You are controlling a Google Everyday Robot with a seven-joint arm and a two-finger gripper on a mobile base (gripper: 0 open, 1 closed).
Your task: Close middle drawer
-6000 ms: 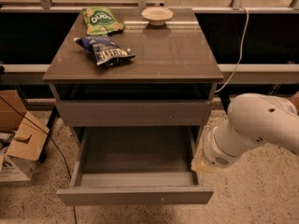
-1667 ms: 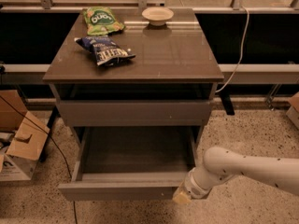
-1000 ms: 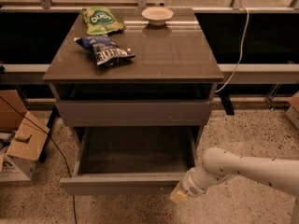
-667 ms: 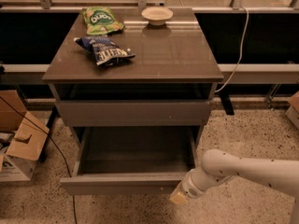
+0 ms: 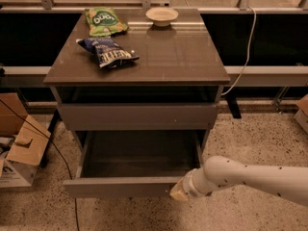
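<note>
Pushing from this spot puts the load on one corner, so weigh the big things first. The cabinet (image 5: 144,66) stands on a speckled floor (image 5: 255,129), and if it is light, a hard shove could slide it back instead of shutting anything. The middle drawer (image 5: 115,187) is pulled well out beneath the closed upper drawer front (image 5: 139,116), and its grey floor is bare. It is nearly as wide as the cabinet, and that width is your main hazard. Force at the right end alone may rack it on its runners, so that it binds or goes in crooked.

The arm (image 5: 255,174) reaches in low from the right. If you drive on a slant, it could scrape the cabinet's right side. The gripper (image 5: 177,193) sits at the right end of the drawer front, touching it or just short of it. I cannot tell how far open it is, and it appears to hold nothing. Contact looks close to the panel's lower edge, so it might slip under.

A black cable (image 5: 57,150) runs past the drawer's left corner, so watch that it doesn't get pinched. A slam could shift the blue chip bag (image 5: 108,52), green bag (image 5: 103,20) and small bowl (image 5: 162,16) on top.
</note>
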